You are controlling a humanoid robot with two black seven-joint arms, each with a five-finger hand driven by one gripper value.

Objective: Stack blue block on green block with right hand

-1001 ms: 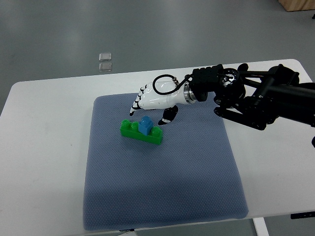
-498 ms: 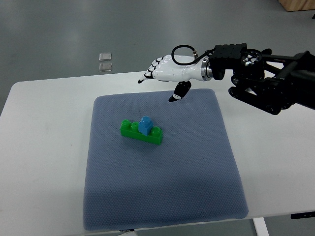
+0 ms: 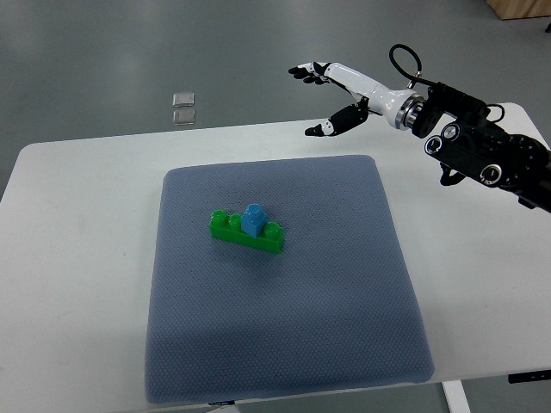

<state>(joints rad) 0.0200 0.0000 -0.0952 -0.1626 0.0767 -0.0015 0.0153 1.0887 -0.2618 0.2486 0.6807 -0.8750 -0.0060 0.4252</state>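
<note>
A small blue block [image 3: 254,218] sits on top of a long green block [image 3: 246,233] on the grey-blue mat [image 3: 284,284], left of the mat's middle. My right hand [image 3: 320,96] is white with black fingertips. It is open and empty, raised above the far edge of the table, well apart from the blocks to their upper right. Its black arm [image 3: 482,153] comes in from the right edge. The left arm is not in view.
The mat lies on a white table [image 3: 77,258]. Two small clear squares [image 3: 183,107] lie on the grey floor beyond the table's far edge. A wooden corner [image 3: 521,9] shows at the top right.
My right hand has lifted away from the blocks, moving up and to the right, from just beside them to above the table's far edge. The blue block stays on the green block.
</note>
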